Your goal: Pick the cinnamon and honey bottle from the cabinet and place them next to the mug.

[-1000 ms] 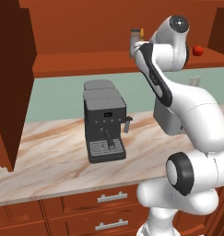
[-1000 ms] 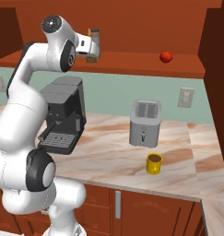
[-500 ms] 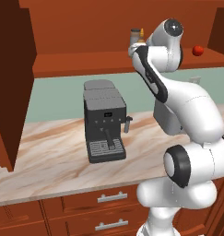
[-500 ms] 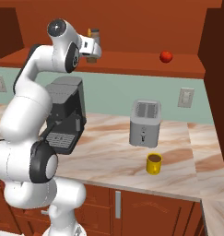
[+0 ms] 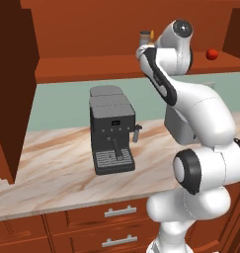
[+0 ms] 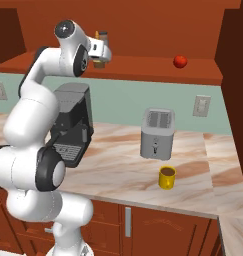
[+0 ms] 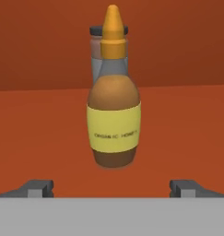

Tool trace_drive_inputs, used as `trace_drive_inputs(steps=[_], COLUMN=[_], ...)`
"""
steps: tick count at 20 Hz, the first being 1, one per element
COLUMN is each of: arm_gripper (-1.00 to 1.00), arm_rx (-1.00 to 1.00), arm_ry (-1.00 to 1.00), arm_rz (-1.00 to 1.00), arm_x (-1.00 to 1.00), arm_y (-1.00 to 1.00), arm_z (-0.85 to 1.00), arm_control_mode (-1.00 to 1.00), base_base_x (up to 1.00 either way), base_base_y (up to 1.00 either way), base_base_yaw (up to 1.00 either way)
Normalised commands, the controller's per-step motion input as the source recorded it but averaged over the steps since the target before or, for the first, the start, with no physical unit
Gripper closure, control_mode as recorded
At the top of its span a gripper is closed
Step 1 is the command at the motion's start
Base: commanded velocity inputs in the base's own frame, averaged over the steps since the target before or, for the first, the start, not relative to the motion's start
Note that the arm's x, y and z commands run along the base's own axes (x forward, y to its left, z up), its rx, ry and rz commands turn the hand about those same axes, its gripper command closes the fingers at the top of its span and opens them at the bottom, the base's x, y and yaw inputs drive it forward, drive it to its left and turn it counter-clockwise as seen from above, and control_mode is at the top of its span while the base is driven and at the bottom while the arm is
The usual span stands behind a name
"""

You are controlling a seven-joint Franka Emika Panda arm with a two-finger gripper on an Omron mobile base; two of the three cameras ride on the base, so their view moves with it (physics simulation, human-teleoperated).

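Hand view puts the gripper (image 7: 112, 186) low in front of the cabinet (image 7: 187, 124) shelf, its two dark tips spread wide apart with nothing between them, lined up on either side of the honey bottle (image 7: 114, 124). That bottle stands upright on the shelf a little ahead of the tips, yellow label facing out, pointed cap on top. Directly behind it, mostly hidden, stands the cinnamon (image 7: 96, 50); whether the two touch I can't tell from this angle. I'd judge the bottle light and rigid, but smooth and rounded, so likely slippery; the widest labelled belly looks the safest place to pinch, since the narrow neck and tapered cap could slide out. A careless push forward might knock it into the shaker behind. Down on the counter, the mug (image 6: 167, 177) sits in front of the toaster (image 6: 157, 133), well apart from the shelf.
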Motion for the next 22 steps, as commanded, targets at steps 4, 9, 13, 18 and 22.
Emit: trace_drive_inputs(steps=[4, 9, 13, 18, 22], arm_gripper=[-1.00, -1.00, -1.00, -1.00, -1.00], arm_rx=[0.00, 0.00, 0.00, 0.00, 0.00], arm_ry=[0.00, 0.01, 0.00, 0.01, 0.02], arm_rz=[0.00, 0.00, 0.00, 0.00, 0.00], arm_x=[0.20, 0.22, 0.22, 0.20, 0.20], arm_y=[0.00, 0.00, 0.00, 0.00, 0.00], arm_z=[0.00, 0.00, 0.00, 0.00, -0.03], arm_control_mode=[-1.00, -1.00, -1.00, -1.00, -1.00], base_base_x=[0.00, 0.00, 0.00, 0.00, 0.00], base_base_y=[0.00, 0.00, 0.00, 0.00, 0.00], base_base_yaw=[0.00, 0.00, 0.00, 0.00, 0.00])
